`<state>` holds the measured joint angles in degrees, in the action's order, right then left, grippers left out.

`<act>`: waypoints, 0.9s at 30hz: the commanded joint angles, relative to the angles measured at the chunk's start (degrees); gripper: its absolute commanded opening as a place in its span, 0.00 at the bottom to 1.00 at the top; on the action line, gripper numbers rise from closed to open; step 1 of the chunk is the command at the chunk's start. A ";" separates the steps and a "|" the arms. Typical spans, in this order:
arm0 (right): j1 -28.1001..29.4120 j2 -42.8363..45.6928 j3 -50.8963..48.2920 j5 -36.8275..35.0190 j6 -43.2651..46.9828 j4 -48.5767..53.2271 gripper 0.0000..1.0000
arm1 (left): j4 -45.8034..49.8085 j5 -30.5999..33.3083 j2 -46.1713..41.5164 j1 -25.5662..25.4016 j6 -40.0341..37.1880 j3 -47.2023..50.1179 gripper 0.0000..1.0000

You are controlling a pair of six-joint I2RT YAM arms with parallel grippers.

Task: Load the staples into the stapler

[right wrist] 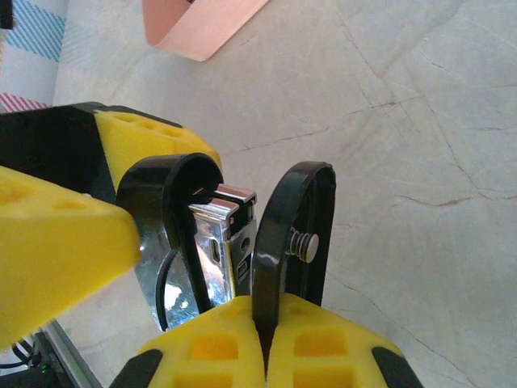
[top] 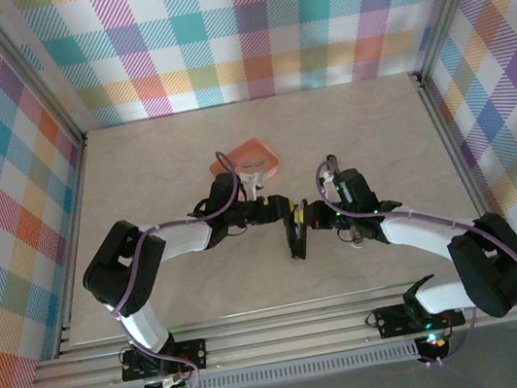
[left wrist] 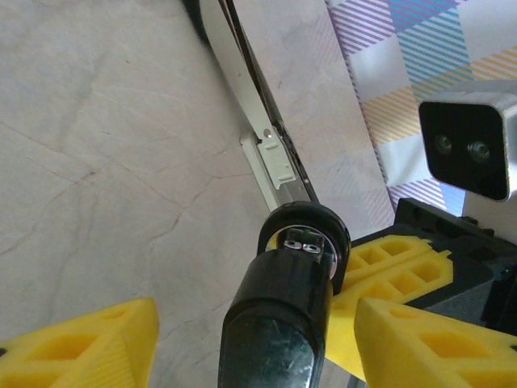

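Stapler (top: 297,235) sits mid-frame in the top view, hinged open above the desk (top: 205,291).

Right jaws are closed tight on a black curved edge of it. Probably a clamp, so the body cannot swing.

Left jaws stand partly open. Their yellow fingers (left wrist: 81,347) flank the black top arm without touching, likely lining up to hold it back and keep the metal magazine rail (left wrist: 242,81) exposed.

Staples can't be made out. Tray (top: 246,159) lies above centre, contents too small to tell.

Lab robot cell: plaid cloth walls (top: 252,28), aluminium frame rails (top: 290,332), marble-look tabletop (top: 347,131).
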<state>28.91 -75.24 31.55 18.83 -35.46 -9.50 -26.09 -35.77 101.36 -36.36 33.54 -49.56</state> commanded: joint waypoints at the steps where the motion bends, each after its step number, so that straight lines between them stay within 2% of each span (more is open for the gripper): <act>1: 0.10 2.04 0.12 2.93 0.63 -5.35 0.03 | -2.85 -1.41 1.16 -0.48 -0.11 -1.68 0.53; 4: 0.09 2.59 0.07 2.97 0.79 -5.26 0.03 | -3.01 -1.67 0.96 -0.51 -0.44 -1.72 0.38; 6: 0.10 3.28 0.23 2.79 1.07 -4.20 0.06 | -2.12 -1.36 0.02 -0.42 -1.96 -1.85 0.23; 7: 0.02 4.03 0.39 1.97 1.17 -2.21 0.13 | -0.89 -0.86 -0.87 -0.31 -3.40 -1.94 0.14; 9: -0.36 5.84 1.41 -0.67 1.51 3.74 0.36 | 3.61 0.42 -3.32 -0.16 -8.53 -2.62 0.01; 10: -1.00 6.95 1.95 -1.47 1.71 7.04 0.44 | 6.61 1.07 -5.05 -0.16 -12.76 -3.34 0.00; 12: -2.72 9.11 2.69 -0.65 1.89 11.67 0.52 | 14.93 2.46 -8.24 -0.20 -21.89 -5.13 0.00; 16: -5.06 12.77 3.87 4.64 -0.49 15.05 0.59 | 29.05 3.87 -14.53 -0.29 -40.73 -7.98 0.00; 21: -5.18 9.75 7.27 14.57 -4.81 15.67 0.57 | 37.95 1.64 -20.87 -0.29 -58.47 -8.52 0.00; 24: -4.67 7.02 8.20 20.99 -7.34 12.10 0.55 | 40.96 0.64 -22.58 -0.29 -64.53 -8.62 0.00; 27: -3.72 6.80 8.45 22.56 -7.78 10.72 0.54 | 43.73 0.91 -22.68 -0.29 -66.43 -9.35 0.00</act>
<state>24.38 -68.23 38.37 35.22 -41.21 2.72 12.69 -32.95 79.48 -36.62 -24.58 -56.95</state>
